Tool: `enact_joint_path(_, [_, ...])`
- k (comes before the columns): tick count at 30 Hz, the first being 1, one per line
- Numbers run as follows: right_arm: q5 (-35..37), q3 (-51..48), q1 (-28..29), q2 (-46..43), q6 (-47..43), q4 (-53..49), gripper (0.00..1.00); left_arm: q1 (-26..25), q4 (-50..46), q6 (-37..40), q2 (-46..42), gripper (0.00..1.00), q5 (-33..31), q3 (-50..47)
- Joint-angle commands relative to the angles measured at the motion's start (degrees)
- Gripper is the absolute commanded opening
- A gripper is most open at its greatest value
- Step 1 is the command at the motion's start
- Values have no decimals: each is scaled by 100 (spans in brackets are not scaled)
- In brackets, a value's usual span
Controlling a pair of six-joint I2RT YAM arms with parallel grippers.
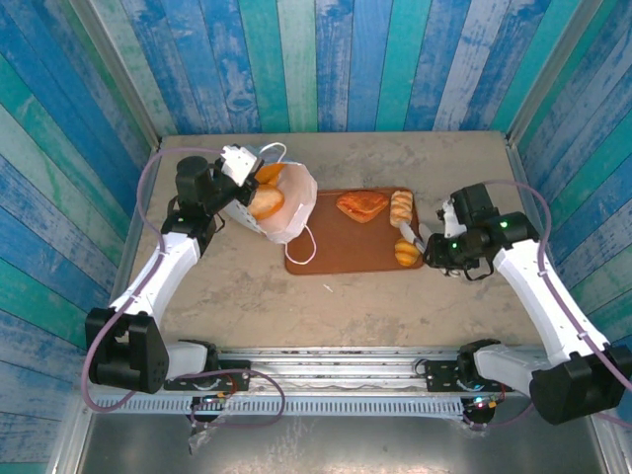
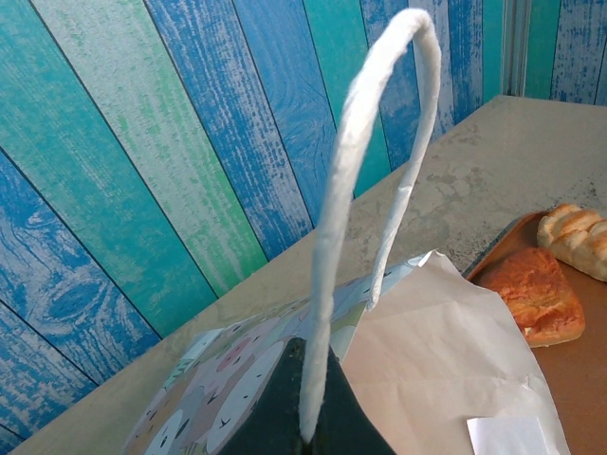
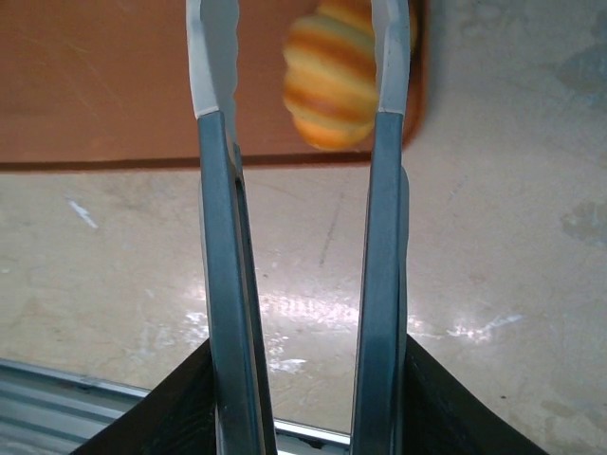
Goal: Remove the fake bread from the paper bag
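At the bag [image 1: 296,202], left gripper [image 1: 245,166] is clamping the handle [image 2: 379,142], right gripper [image 1: 416,239] hanging parted over a seemingly light, slick roll [image 3: 332,90], best pinched crosswise.

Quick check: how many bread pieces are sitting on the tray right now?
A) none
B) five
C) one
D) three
D: the tray holds a flat pastry, a ridged loaf and a striped roll; more bread sits in the paper bag.
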Motion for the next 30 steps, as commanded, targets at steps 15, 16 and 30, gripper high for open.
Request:
enact_joint_path(15, [-105,1145,2172,374,207,1294,46,-3,90,41,-177,0,205,16])
enact_joint_path(16, [-8,1271,2413,542,142,1343,47,-3,83,43,-178,1,214,17])
enact_joint_path(30, [1286,3145,3807,2872,-1267,1215,49,-8,31,52,-200,0,219,42])
